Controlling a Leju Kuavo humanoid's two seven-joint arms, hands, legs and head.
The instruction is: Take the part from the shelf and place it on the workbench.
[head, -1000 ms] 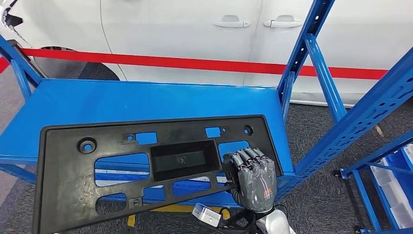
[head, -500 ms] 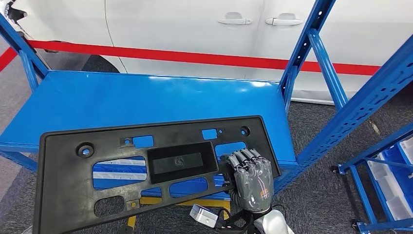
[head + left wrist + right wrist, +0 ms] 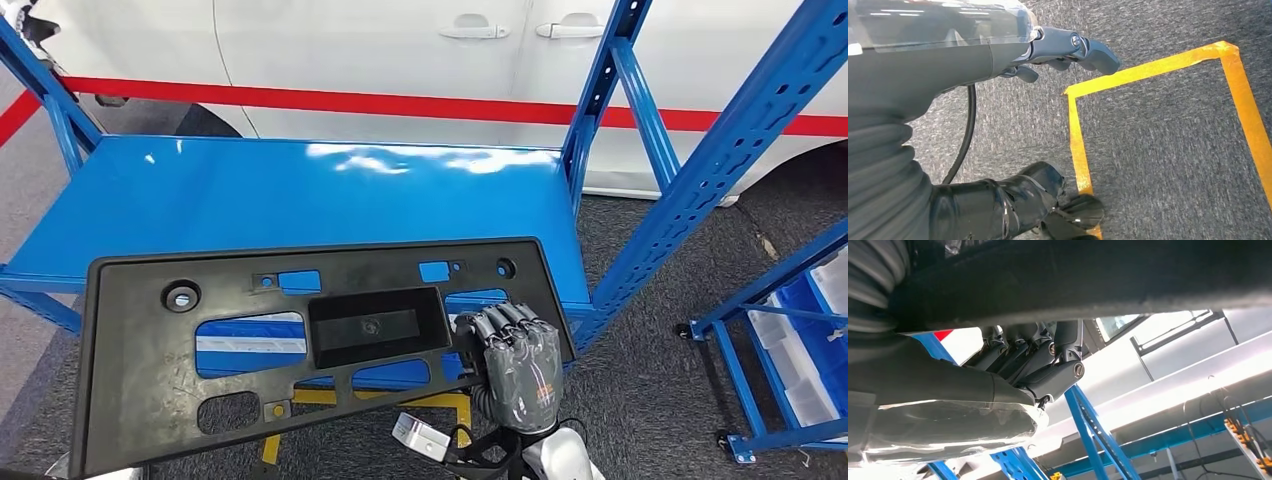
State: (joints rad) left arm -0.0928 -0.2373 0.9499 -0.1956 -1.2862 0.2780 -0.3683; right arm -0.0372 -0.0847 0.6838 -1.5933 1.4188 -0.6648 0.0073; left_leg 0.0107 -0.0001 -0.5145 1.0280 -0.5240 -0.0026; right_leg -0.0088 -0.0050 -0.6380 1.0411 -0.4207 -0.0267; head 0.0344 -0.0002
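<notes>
Black plastic, long and flat, the part lay with its long axis running left to right across the robot's front, its right end a little higher in the head view than its left, its broad face turned up. There was one such part, and it hung partly over the front edge of the blue shelf, with grey carpet and yellow floor tape showing through its cut-outs. The right hand gripped its right end, fingers curled over the top face near the recessed middle tray. From the right wrist view the same hand was seen from beneath, its fingers hooked around the dark underside of the part, something the head view could not offer. One shelf deck was in sight, with two slanted blue uprights to the right of it, and behind it a white car and a red stripe. The left wrist view looked at the floor, where yellow tape made a corner on the carpet; the left hand hung there holding nothing, though I could not tell how far its fingers were curled.
</notes>
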